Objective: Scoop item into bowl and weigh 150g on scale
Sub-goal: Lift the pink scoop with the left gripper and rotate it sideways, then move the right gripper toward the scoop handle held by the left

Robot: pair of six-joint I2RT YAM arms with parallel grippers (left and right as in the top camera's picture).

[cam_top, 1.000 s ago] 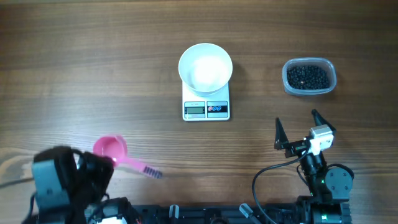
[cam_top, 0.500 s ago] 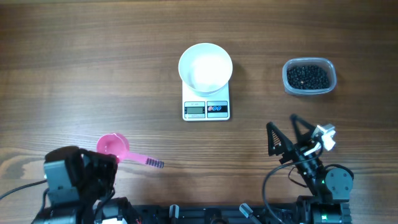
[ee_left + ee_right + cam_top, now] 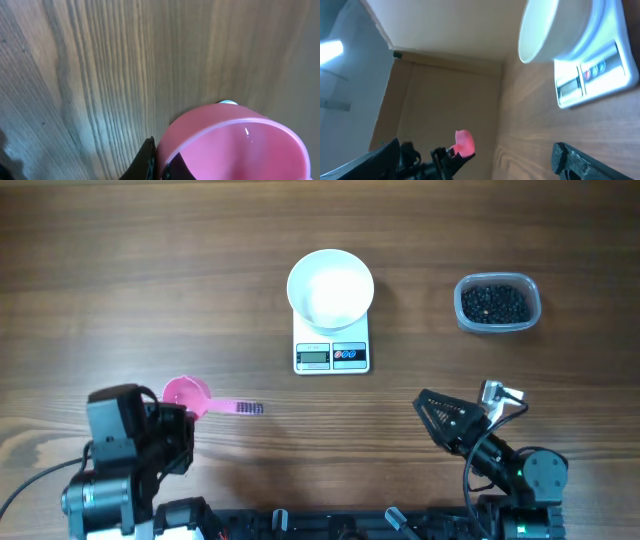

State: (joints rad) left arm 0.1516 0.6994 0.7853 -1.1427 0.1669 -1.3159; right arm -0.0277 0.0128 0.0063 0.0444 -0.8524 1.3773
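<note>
Black jointed arms [image 3: 125, 455] trailing thin black cables [image 3: 467, 485].

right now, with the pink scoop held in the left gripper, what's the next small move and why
Probably carry the scoop, pinched by its rim in the left gripper, across to the right toward the tub of beans. The bowl on the scale looks empty, so nothing has been scooped yet.

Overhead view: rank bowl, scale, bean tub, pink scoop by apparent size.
1. bowl
2. clear tub and scale: too close to rank, since the scale is partly hidden under the bowl
3. pink scoop, smallest in area
</note>
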